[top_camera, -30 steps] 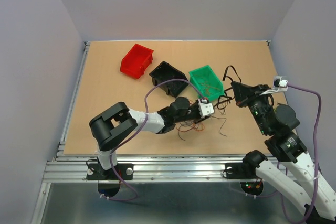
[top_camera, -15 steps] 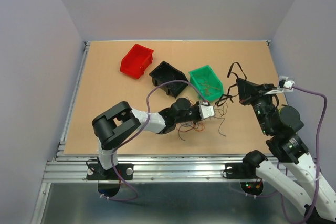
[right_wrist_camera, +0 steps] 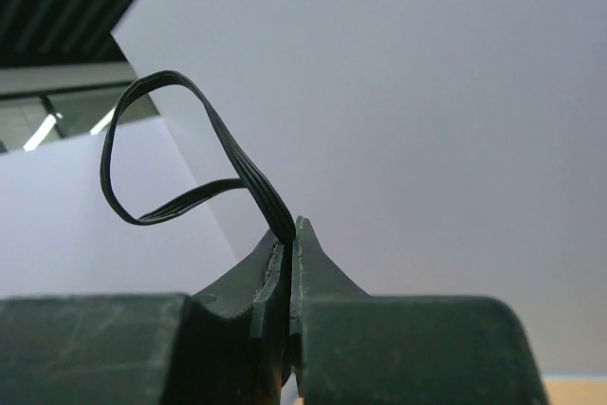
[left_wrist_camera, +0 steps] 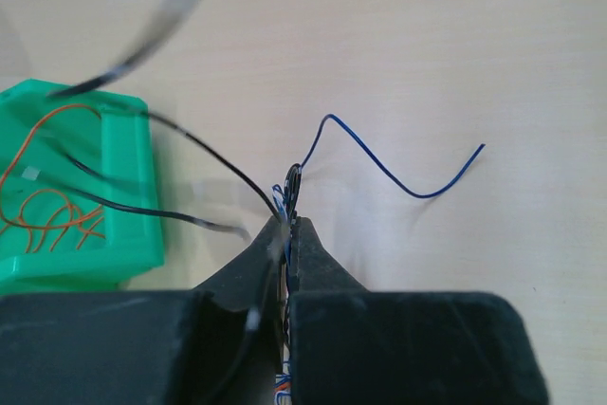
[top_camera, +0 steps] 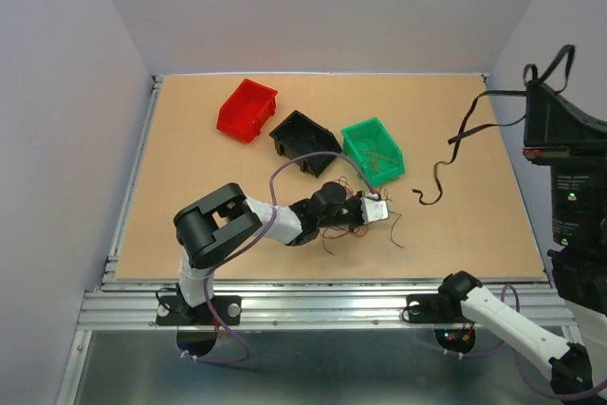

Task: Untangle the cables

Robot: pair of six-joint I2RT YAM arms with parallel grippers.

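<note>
Right of the worktop's (top_camera: 171, 158) middle and towards its near edge, the left gripper (left_wrist_camera: 289, 225) is clenched on a few thin strands at the fringe of the tangle of thin wires (top_camera: 343, 225). The pinch sits at the very fingertips. A hard pull would likely slip the strands free, or drag the whole knot along instead of loosening it.

A blue wire (left_wrist_camera: 398, 173) curls away from the fingertips over bare board. Black strands run from them across the green bin (left_wrist_camera: 76, 234) just beside. These might snag on the bin's wall and shift it, spilling the orange wires (left_wrist_camera: 52, 206) inside.

Further right, a black ribbon cable (top_camera: 437, 177) hangs from high above the right edge. Its lower end appears to hang above the board, well apart from the tangle. The right gripper (right_wrist_camera: 292, 230) is clamped on it just below a loop. At that height the cable could swing or catch on the arm.

The tangle lies beneath the left wrist, behind its fingertips. The black cable trails down and leftward from the right gripper.
</note>
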